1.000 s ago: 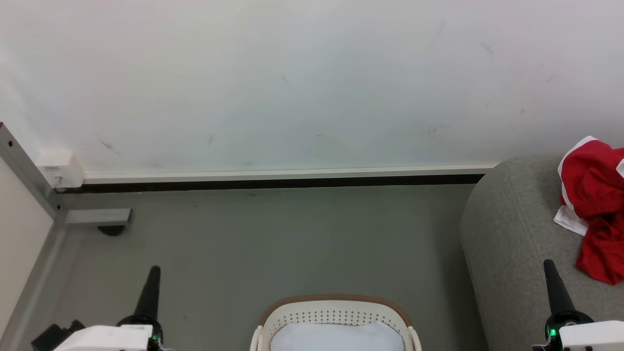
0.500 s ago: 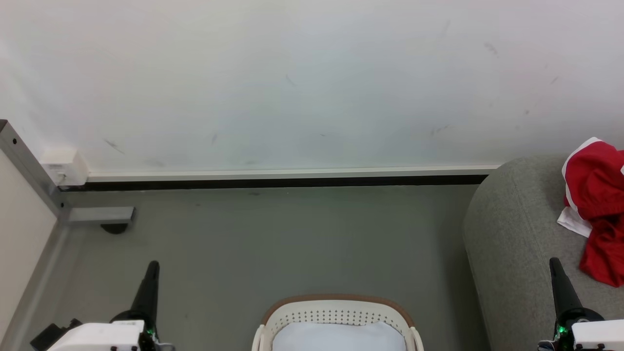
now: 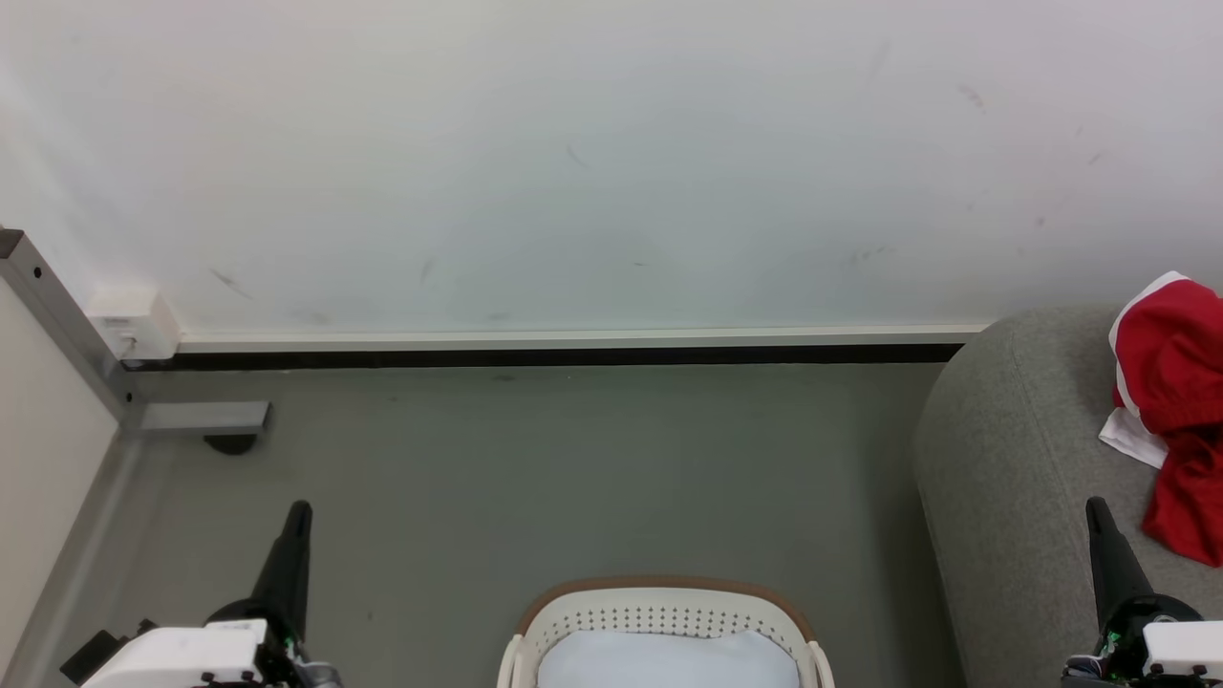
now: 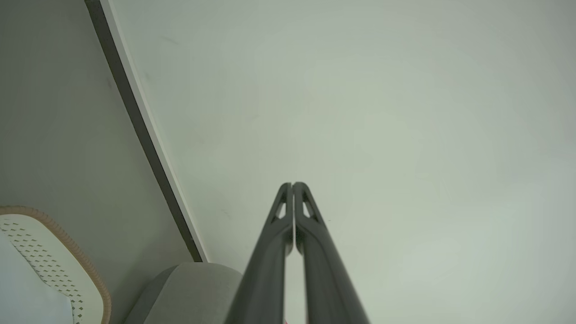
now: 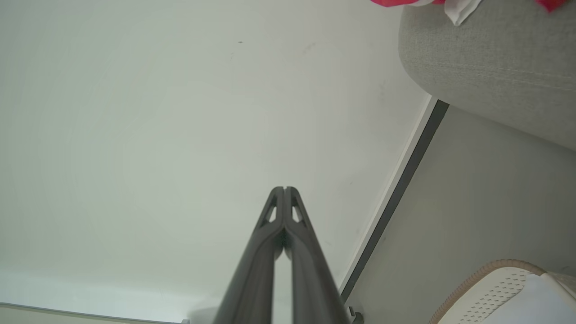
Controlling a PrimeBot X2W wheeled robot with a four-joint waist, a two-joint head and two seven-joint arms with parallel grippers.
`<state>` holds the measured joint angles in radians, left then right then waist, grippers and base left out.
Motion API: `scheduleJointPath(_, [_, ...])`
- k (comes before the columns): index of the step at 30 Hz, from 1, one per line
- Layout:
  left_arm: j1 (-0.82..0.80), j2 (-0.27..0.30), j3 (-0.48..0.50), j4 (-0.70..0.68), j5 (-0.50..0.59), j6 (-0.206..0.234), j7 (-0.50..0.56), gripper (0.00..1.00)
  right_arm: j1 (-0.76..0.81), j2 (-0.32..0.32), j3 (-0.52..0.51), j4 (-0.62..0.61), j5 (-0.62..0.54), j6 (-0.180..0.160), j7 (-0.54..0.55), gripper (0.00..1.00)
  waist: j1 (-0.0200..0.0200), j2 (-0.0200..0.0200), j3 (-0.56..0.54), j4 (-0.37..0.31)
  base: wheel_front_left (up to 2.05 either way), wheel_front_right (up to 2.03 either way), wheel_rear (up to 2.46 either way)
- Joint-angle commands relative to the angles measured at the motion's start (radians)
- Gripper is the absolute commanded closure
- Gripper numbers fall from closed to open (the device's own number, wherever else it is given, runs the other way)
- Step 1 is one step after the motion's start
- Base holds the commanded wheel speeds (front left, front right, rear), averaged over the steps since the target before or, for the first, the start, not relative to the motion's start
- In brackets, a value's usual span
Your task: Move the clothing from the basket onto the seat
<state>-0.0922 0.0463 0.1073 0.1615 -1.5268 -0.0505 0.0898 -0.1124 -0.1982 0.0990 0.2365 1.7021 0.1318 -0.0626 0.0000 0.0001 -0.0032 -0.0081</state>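
A pale, lightly scuffed wall [image 3: 573, 172] meets a grey floor [image 3: 535, 478] along a white-and-black skirting strip [image 3: 573, 349]. At the far left, a metal frame post [image 3: 57, 325] runs down to the corner.

There is one basket [image 3: 669, 597], one piece of red clothing [image 3: 1170, 382], one sofa [image 3: 1013, 459], one pale white-blue cloth [image 3: 669, 664] and two claws.

The basket stands on the floor at the bottom centre of the head view, with the pale cloth lying inside it. The clothing lies on the sofa's seat at the right, well apart from the basket, and the picture edge cuts it off. It is a crumpled heap whose long axis runs from the wall side toward the robot. A white-piped edge sits at the far end and a white panel pokes out leftward; I cannot tell which end is which.

The left claw [image 3: 298, 511] hangs over the floor and the right claw [image 3: 1097, 506] over the sofa's rounded edge. Both have their fingers pressed together, gripping nothing.
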Motion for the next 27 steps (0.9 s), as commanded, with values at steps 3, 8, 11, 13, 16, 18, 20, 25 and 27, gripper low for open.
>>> scheduleJointPath(3, [-0.012,0.007,0.007,-0.007,-0.042,0.003,0.013,1.0,-0.012,-0.017,0.006,-0.007,0.05,-0.002,-0.004,1.0,0.0,-0.0001,0.0,0.003,0.0,0.0,0.0])
scheduleJointPath(8, [-0.013,0.007,0.009,-0.009,-0.063,0.006,0.019,1.0,-0.012,-0.025,0.011,-0.008,0.086,-0.002,-0.007,1.0,0.0,-0.0001,0.001,0.005,0.0,0.0,0.0])
scheduleJointPath(11, [-0.014,0.007,0.011,-0.011,-0.082,0.006,0.025,1.0,-0.013,-0.031,0.015,-0.01,0.109,-0.002,-0.006,1.0,0.0,-0.0001,0.001,0.007,0.0,0.0,0.0])
scheduleJointPath(13, [-0.015,0.007,0.011,-0.011,-0.093,0.007,0.027,1.0,-0.014,-0.036,0.018,-0.011,0.119,-0.002,-0.008,1.0,0.0,-0.0001,0.001,0.008,0.0,0.0,0.0])
scheduleJointPath(16, [-0.015,0.007,0.011,-0.011,-0.091,0.007,0.027,1.0,-0.013,-0.041,0.024,-0.012,0.125,-0.002,-0.014,1.0,0.0,-0.0001,0.001,0.008,0.0,0.0,0.0])
scheduleJointPath(18, [-0.015,0.007,0.011,-0.011,-0.091,0.007,0.027,1.0,-0.013,-0.043,0.028,-0.013,0.128,-0.002,-0.017,1.0,0.0,-0.0001,0.001,0.008,0.0,0.0,0.0])
scheduleJointPath(20, [-0.014,0.007,0.011,-0.011,-0.091,0.007,0.027,1.0,-0.013,-0.046,0.032,-0.015,0.132,-0.002,-0.019,1.0,0.0,-0.0001,0.001,0.008,0.0,0.0,0.0])
scheduleJointPath(25, [-0.014,0.007,0.011,-0.011,-0.091,0.007,0.026,1.0,-0.013,-0.051,0.04,-0.018,0.139,-0.002,-0.028,1.0,0.0,-0.0001,0.001,0.008,0.0,0.0,0.0])
scheduleJointPath(27, [-0.014,0.007,0.011,-0.012,-0.091,0.007,0.027,1.0,-0.013,-0.054,0.044,-0.019,0.142,-0.002,-0.031,1.0,0.0,-0.0001,0.001,0.008,0.0,0.0,0.0])
